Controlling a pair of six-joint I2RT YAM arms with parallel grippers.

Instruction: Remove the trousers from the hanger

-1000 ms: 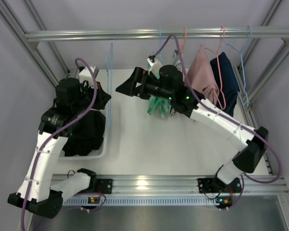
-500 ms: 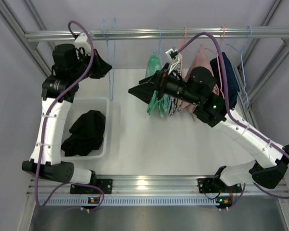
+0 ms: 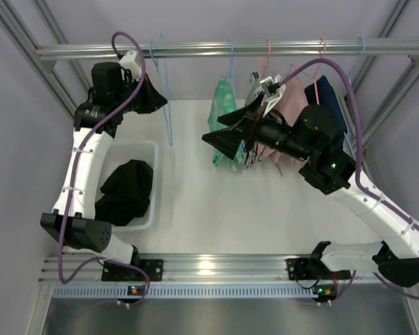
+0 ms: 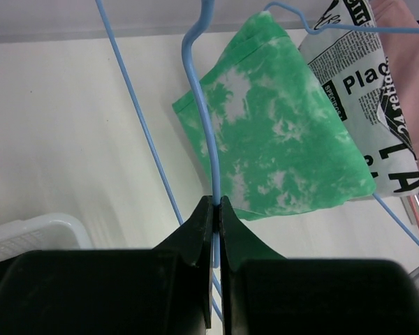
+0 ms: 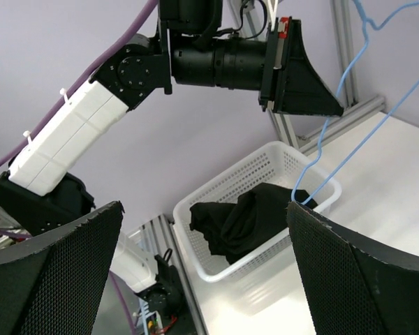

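One white desk [image 3: 216, 202] sits under a metal rail [image 3: 195, 49], with grey walls [image 3: 14, 139] around. Upper left, the left tool [image 4: 215, 204] pinches the blue hanger [image 4: 208, 150]; the right tool [image 3: 213, 130] gapes empty mid-frame. The black trousers [image 3: 126, 192] lie in the basket [image 3: 152, 202] at left.

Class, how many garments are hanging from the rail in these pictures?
4 on the rail: green garment leftmost, newspaper-print garment next, then pink garment, and navy garment rightmost. The right arm may hide another.
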